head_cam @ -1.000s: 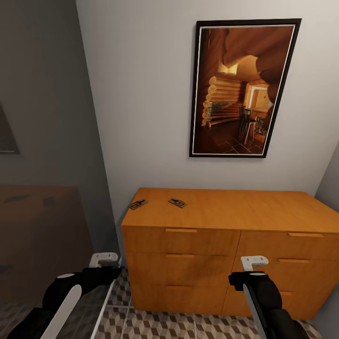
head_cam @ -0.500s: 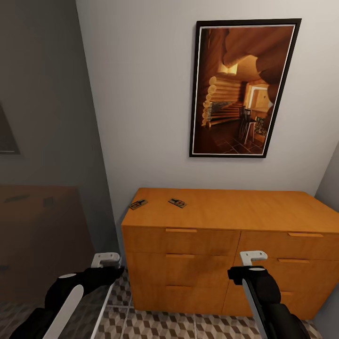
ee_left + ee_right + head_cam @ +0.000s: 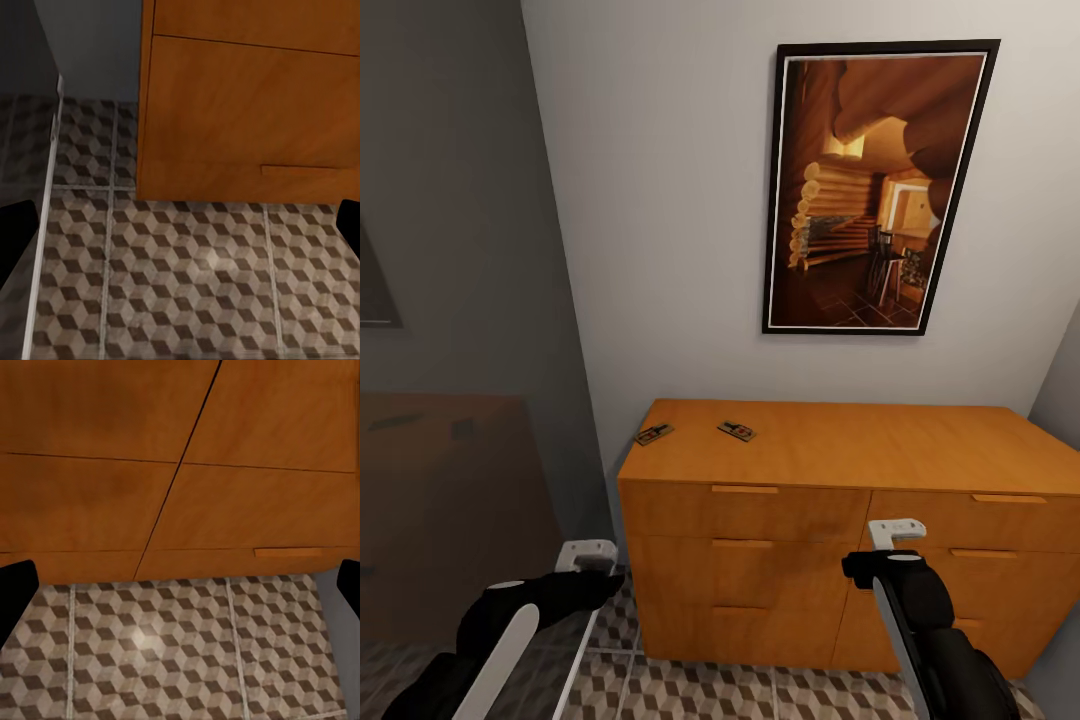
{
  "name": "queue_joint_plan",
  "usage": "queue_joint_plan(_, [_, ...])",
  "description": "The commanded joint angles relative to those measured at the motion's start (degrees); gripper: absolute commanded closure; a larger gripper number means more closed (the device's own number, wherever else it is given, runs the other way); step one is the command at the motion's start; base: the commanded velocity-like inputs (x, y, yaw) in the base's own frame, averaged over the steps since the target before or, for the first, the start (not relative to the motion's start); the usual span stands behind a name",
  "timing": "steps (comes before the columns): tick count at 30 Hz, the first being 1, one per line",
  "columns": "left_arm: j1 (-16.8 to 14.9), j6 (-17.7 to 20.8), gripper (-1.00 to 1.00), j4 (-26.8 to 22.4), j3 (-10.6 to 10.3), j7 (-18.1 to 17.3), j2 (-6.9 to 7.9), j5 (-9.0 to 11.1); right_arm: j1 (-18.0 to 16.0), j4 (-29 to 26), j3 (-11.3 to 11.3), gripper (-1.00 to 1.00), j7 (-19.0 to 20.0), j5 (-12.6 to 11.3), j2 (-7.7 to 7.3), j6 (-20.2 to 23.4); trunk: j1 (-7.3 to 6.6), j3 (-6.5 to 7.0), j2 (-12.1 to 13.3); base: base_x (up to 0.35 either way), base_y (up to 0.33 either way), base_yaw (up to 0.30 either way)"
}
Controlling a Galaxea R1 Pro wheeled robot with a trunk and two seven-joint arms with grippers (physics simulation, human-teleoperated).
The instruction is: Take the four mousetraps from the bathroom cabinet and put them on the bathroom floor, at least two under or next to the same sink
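Framed log-cabin picture on pale wall, grey partition

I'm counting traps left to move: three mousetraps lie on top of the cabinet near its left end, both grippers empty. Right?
Not three. The head view shows two mousetraps on the cabinet top near its left end. The left gripper and right gripper are indeed empty.

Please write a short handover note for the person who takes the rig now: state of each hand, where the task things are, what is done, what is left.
Left hand: open, empty, low in front of the cabinet's left edge.
Right hand: open, empty, before the drawer fronts.
Two mousetraps lie on the cabinet top, near its left back corner, apart from each other. The other two are not seen.
Done: nothing visible on the bathroom floor.
Left: pick up the traps, find the others, set all on the floor, two by one sink.
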Motion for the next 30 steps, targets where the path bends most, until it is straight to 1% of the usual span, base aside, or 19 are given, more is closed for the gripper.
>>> queue_joint_plan(1, [0.0,0.1,-1.0,-0.1,-0.1,0.6,0.05,0.6,-0.1,0.0,0.0,-1.0,0.2,0.5,0.01,0.3,0.0,-0.07,0.0,0.0,0.0,0.0])
queue_joint_plan(10, [-0.4,1.6,-1.0,-0.1,-0.1,0.6,0.0,0.6,-3.4,0.0,0.0,-1.0,0.2,0.5,0.05,0.3,0.0,-0.07,0.0,0.0,0.0,0.0])
queue_joint_plan(13, [-1.2,2.0,-1.0,-0.1,-0.1,0.6,-0.11,0.6,-5.0,0.0,0.0,-1.0,0.2,0.5,0.09,0.3,0.0,-0.07,0.0,0.0,0.0,0.0])
queue_joint_plan(17, [-2.8,2.7,-1.0,-0.1,-0.1,0.6,-0.64,0.6,-6.9,0.0,0.0,-1.0,0.2,0.5,0.11,0.3,0.0,-0.07,0.0,0.0,0.0,0.0])
queue_joint_plan(18, [-2.8,2.7,-1.0,-0.1,-0.1,0.6,-0.64,0.6,-6.9,0.0,0.0,-1.0,0.2,0.5,0.11,0.3,0.0,-0.07,0.0,0.0,0.0,0.0])
queue_joint_plan(21, [-4.1,4.0,-1.0,-0.1,-0.1,0.6,-1.22,0.6,-8.2,0.0,0.0,-1.0,0.2,0.5,0.12,0.3,0.0,-0.07,0.0,0.0,0.0,0.0])
queue_joint_plan(25, [-6.0,6.0,-1.0,-0.1,-0.1,0.6,-2.47,0.6,-9.8,0.0,0.0,-1.0,0.2,0.5,0.12,0.3,0.0,-0.07,0.0,0.0,0.0,0.0])
queue_joint_plan(26, [-6.4,6.4,-1.0,-0.1,-0.1,0.6,-2.78,0.6,-10.1,0.0,0.0,-1.0,0.2,0.5,0.12,0.3,0.0,-0.07,0.0,0.0,0.0,0.0])
queue_joint_plan(27, [-6.4,6.4,-1.0,-0.1,-0.1,0.6,-2.78,0.6,-10.1,0.0,0.0,-1.0,0.2,0.5,0.12,0.3,0.0,-0.07,0.0,0.0,0.0,0.0])
queue_joint_plan(30, [-7.4,7.1,-1.0,0.0,-0.1,0.6,-3.64,0.6,-10.8,0.0,0.0,-1.0,0.2,0.5,0.12,0.3,0.0,-0.07,0.0,0.0,0.0,0.0])
